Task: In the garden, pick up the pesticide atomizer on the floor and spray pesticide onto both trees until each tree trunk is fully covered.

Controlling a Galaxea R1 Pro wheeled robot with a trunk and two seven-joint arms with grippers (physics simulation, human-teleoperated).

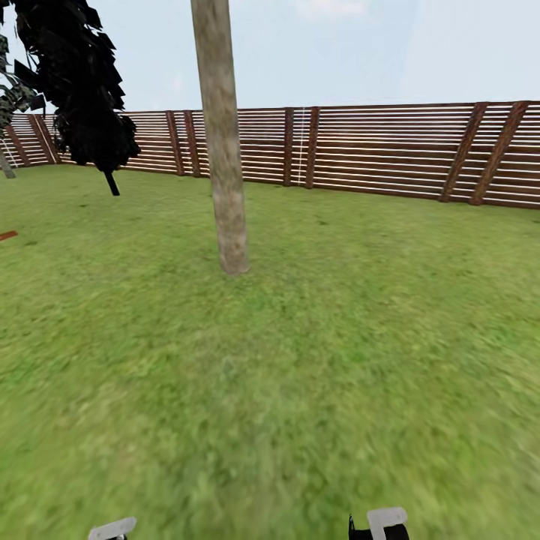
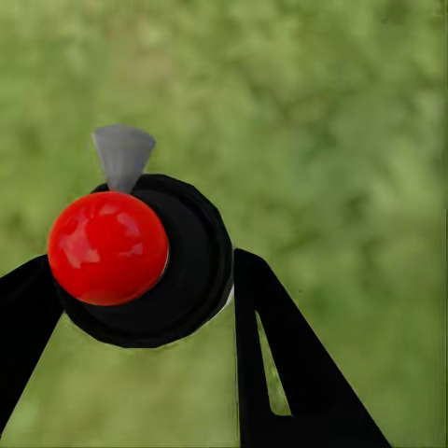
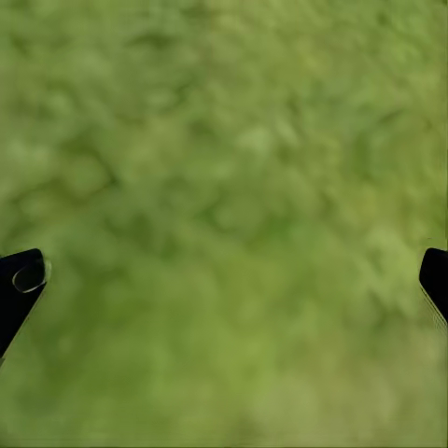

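Note:
In the left wrist view, the pesticide atomizer (image 2: 140,257) is seen from above: a black round body, a glossy red top and a grey nozzle (image 2: 123,154). My left gripper (image 2: 145,271) is shut on it, with a black finger (image 2: 280,355) against each side of the body. Green grass lies beneath it. My right gripper (image 3: 224,280) is open over bare grass, with nothing between its fingertips. In the head view a thick, mottled grey-tan tree trunk (image 1: 225,165) rises from the lawn ahead, a little left of centre and some way off. No white specks show on it.
A brown slatted fence (image 1: 375,150) runs across the back of the lawn. A dark narrow cypress (image 1: 82,82) stands at the far left, with a small orange object (image 1: 6,235) at the left edge. Open grass lies between me and the trunk.

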